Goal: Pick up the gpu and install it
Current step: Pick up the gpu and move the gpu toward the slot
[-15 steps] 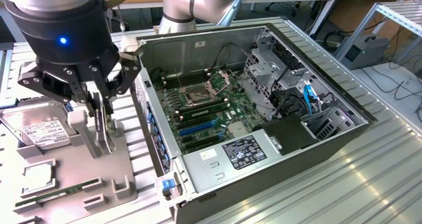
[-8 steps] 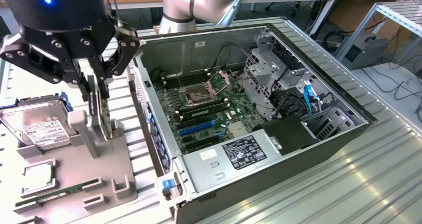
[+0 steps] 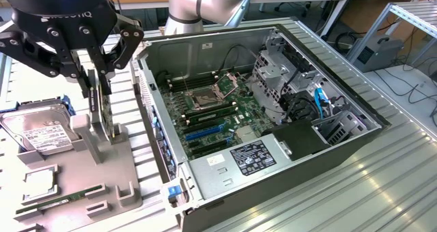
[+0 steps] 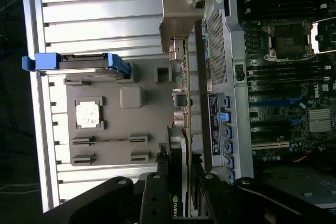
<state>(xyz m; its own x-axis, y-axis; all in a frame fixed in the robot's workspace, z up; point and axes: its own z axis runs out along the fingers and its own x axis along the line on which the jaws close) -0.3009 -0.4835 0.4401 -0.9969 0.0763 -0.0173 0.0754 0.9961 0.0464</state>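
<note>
The gpu (image 3: 106,114) stands on edge between my fingers, a thin dark card with a silvery end bracket, over the grey holder tray (image 3: 102,175). My gripper (image 3: 99,86) is shut on its upper part, at the exterior view's left. The card's lower edge hangs clear above the tray's upright slot. In the wrist view the gpu (image 4: 182,103) shows edge-on, running away from my gripper (image 4: 181,161), with the tray (image 4: 136,119) to one side. The open computer case (image 3: 273,114) lies beside the tray, its motherboard (image 3: 212,119) with blue slots (image 3: 204,132) exposed.
On the tray lie a hard drive (image 3: 41,132) in a blue carrier, a CPU (image 3: 41,183) and a green RAM stick (image 3: 55,201). The case wall (image 3: 153,129) rises between tray and motherboard. Drive cages and cables (image 3: 307,104) fill the case's right part.
</note>
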